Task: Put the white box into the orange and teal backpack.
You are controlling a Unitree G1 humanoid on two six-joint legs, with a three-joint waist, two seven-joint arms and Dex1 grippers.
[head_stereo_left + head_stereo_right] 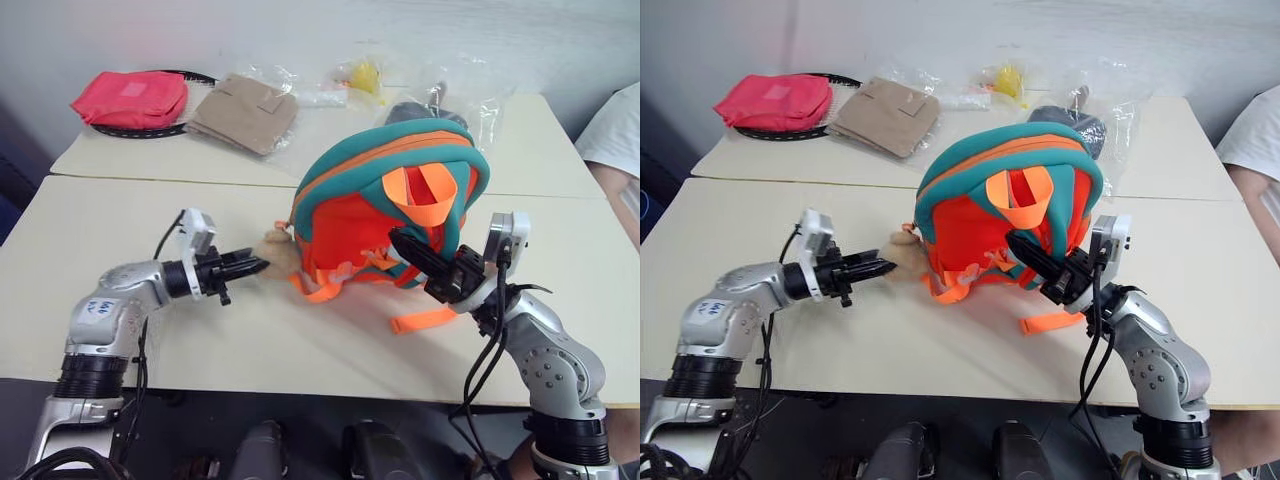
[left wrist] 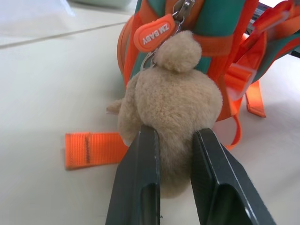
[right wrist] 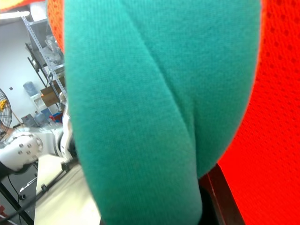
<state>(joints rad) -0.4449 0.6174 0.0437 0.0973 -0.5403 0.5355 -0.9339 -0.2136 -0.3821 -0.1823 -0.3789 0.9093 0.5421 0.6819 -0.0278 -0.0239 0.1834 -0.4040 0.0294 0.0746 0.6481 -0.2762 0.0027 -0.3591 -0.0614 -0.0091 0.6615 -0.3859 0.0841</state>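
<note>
The small orange backpack with teal trim [image 1: 385, 215] stood propped on the pale cream table [image 1: 150, 330], its orange straps trailing onto the surface; the right gripper [image 1: 412, 252] had its two black fingers drawn nearly together on the bag's teal edge near the back panel, holding that side up, and in the right wrist view the teal fabric [image 3: 140, 108] lay pressed right against the camera; the left gripper [image 1: 250, 267] had its fingers narrowed on the tan plush animal head [image 2: 171, 101] that hangs from the front of the bag, the plush squeezed between the two dark pads [image 2: 140, 187], with an orange rubber zip tag [image 2: 154, 33] hanging just above it.

Judging from this, the step in hand was getting the bag open and steady; to do it well the left grip would probably serve better on the zip tag than on the soft toy, since plush gives and slips; the right hold should stay firm so that the bag does not topple while the front is pulled; any pull ought to run along the zipper's line, not away from the table.

The flat white plastic box could not be found among the red pouch [image 1: 130, 98], the tan fabric piece [image 1: 245, 110] and the clear bags [image 1: 400, 85] on the far table, so its place relative to either gripper could not be told.
</note>
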